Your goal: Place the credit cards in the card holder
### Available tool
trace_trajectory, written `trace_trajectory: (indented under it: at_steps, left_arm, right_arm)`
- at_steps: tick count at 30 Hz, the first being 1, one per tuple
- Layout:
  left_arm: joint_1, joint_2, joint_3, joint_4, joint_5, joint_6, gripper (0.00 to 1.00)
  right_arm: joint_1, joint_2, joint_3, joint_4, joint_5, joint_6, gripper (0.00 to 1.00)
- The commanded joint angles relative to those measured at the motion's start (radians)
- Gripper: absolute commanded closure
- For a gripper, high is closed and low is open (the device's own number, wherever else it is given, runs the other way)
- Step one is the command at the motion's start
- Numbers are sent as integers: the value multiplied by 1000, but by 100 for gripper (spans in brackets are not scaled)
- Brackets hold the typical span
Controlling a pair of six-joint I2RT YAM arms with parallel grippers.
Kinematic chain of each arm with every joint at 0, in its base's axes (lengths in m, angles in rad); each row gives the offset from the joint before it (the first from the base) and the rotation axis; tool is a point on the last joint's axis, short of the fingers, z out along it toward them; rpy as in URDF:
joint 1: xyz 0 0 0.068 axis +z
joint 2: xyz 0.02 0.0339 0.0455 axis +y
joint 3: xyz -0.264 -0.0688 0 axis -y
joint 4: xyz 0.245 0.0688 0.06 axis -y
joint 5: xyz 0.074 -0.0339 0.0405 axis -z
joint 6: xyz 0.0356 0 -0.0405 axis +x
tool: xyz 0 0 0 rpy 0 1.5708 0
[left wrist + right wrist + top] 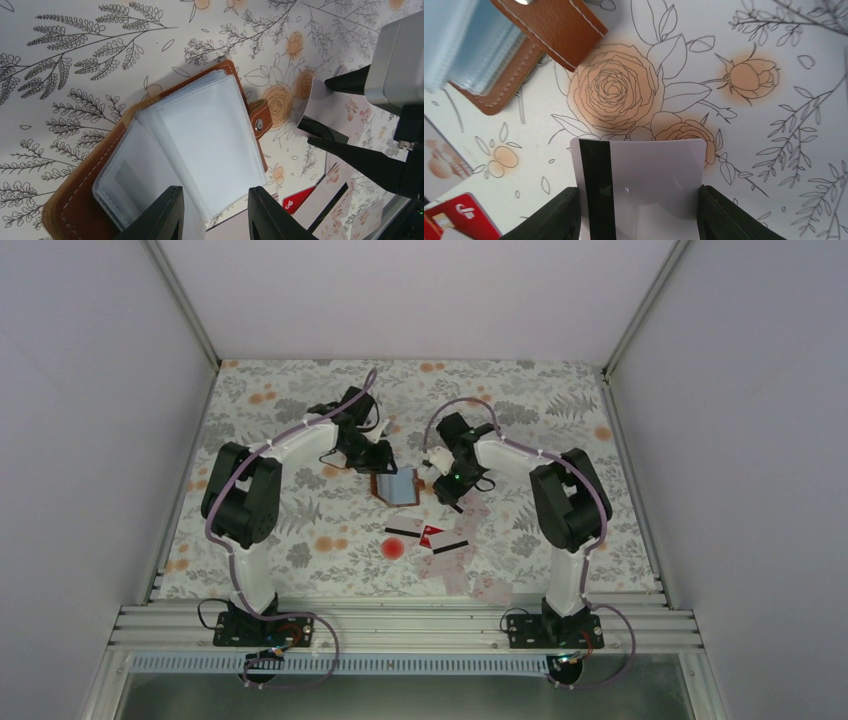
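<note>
My right fingers are clamped across the short width of the striped card. Its black stripe, and so I judge its long axis, runs straight out ahead of me, the leading edge hanging above the rose print on the counter.

The card holder does not lie along that axis. It sits up and to my left, near but not touching the card, so the card has to swing that way before it can enter.

My left fingers are poised, part open, at the clear sleeves of the open holder, above the brown leather. That arm is at the holder and the right is just beside it.

The other cards and the red card lie nearer the bases, beside the red spot.

The back of my card is cut off below the view. I cannot tell which sleeve edge is the open mouth, nor how many sleeves I will pinch.
</note>
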Motion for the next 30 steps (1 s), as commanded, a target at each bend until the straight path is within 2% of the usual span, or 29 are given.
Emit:
trace_trajectory:
  at_steps: [1,11,19,30]
  left_arm:
    - [-1,-39,41,7,28,-15,66]
    - [-1,-29,49,50,95,-23,66]
    - [3,-17,38,82,143,-37,66]
    - [66,-66,-123,157,182,-46,66]
  right_arm:
    - [-3,-69,43,-8,-31,37,48]
    - [-1,-129,65,49,-124,111,48]
    - [34,-137,59,172,-214,205,49]
    - [78,-98,12,288,-243,286,49]
